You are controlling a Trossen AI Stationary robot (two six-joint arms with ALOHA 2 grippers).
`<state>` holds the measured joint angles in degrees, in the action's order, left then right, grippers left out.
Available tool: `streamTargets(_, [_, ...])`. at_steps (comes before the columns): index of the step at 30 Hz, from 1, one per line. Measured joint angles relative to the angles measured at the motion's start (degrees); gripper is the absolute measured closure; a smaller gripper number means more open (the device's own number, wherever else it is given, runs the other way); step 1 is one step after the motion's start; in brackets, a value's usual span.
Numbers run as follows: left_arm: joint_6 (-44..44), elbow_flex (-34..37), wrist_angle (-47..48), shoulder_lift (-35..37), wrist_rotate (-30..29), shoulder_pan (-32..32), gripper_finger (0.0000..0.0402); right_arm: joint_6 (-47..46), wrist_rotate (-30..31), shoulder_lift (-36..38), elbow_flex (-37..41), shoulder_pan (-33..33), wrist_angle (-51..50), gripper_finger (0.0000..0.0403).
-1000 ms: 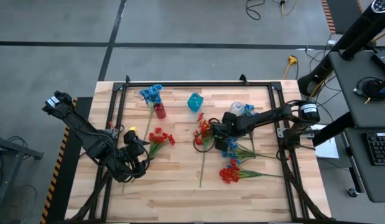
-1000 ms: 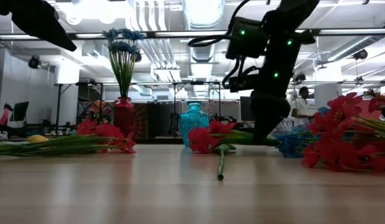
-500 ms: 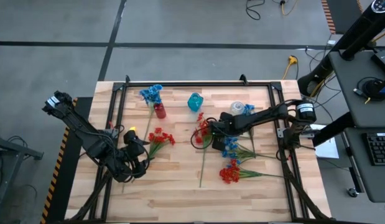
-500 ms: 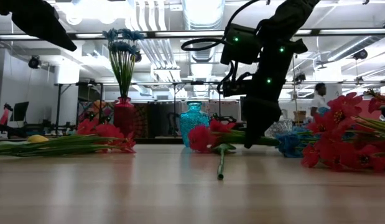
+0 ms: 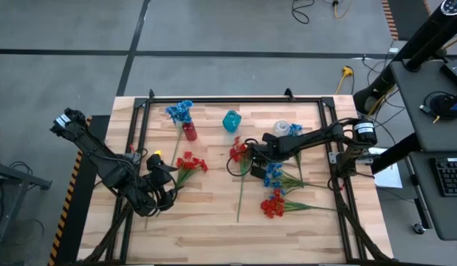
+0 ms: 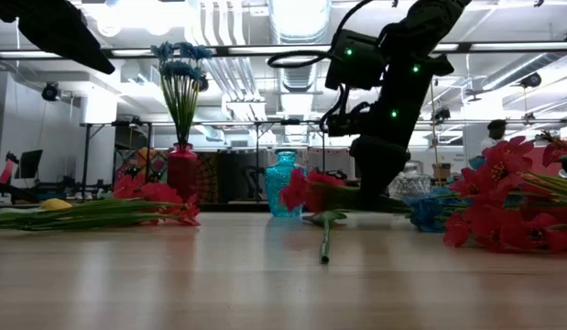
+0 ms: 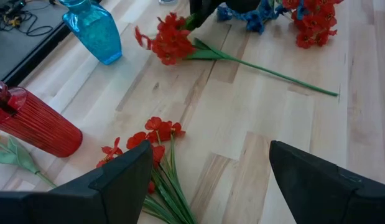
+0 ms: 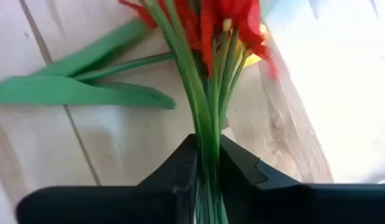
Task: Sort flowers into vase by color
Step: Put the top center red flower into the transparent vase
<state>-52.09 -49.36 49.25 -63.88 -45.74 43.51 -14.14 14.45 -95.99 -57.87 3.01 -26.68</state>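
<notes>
A red spray [image 5: 238, 151] with clustered red blooms and a bundle of green stems is held near the middle of the table [image 5: 213, 222], just in front of the blue vase [image 5: 231, 120]. The right gripper [image 5: 258, 159] is closed on its bundled stems just below the blooms. In the right wrist view the stems [image 8: 208, 124] are seen pinched between the two dark jaws, with broad green leaves [image 8: 74, 90] spread against the boards. The low view shows the bloom end [image 6: 306, 191] raised a little off the table while the stem tip [image 6: 325, 249] of a yellow flower beneath it rests on the wood; this cannot be judged from above.

To the left of the blue vase stands a red vase [image 5: 189, 131] holding a blue spray [image 5: 179, 112]; in the low view those blue blooms [image 6: 180, 57] are seen standing tall above it. A clear vase [image 5: 281, 128] stands to the right of the blue vase. A second red spray [image 5: 190, 164] lies in front of the red vase, and a blue spray [image 5: 272, 176] and a third red spray [image 5: 273, 205] lie in front of the clear vase.

The left gripper [image 5: 165, 193] waits near the second red spray, its jaws spread wide and empty, as the left wrist view shows. A yellow bloom [image 5: 156, 154] lies beside it, seen from above, in the low view and at the edge of the left wrist view.
</notes>
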Motion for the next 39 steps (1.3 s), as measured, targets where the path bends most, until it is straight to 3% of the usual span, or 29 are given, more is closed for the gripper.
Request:
streamTargets(10, [-0.1,0.0,-0.1,0.0,-0.4,0.0,0.0099,-1.3,0.7,9.3,0.0,0.0,0.2,0.0374])
streamTargets(15, [-0.3,0.0,-0.1,0.0,-0.4,0.0,0.0099,0.7,4.5,16.2,0.0,0.0,4.6,0.0374])
streamTargets(22, [-1.4,0.0,-0.2,0.0,-0.4,0.0,0.0099,9.4,4.9,26.2,4.3,0.0,22.6,0.0374])
streamTargets(32, [-1.4,0.0,-0.5,0.0,-1.6,-0.1,0.0099,13.9,5.2,37.3,18.8,0.0,49.8,0.0374])
streamTargets(39, [-1.4,0.0,-0.5,0.0,-1.8,-0.1,0.0099,15.8,10.2,44.2,26.9,0.0,63.2,0.0374])
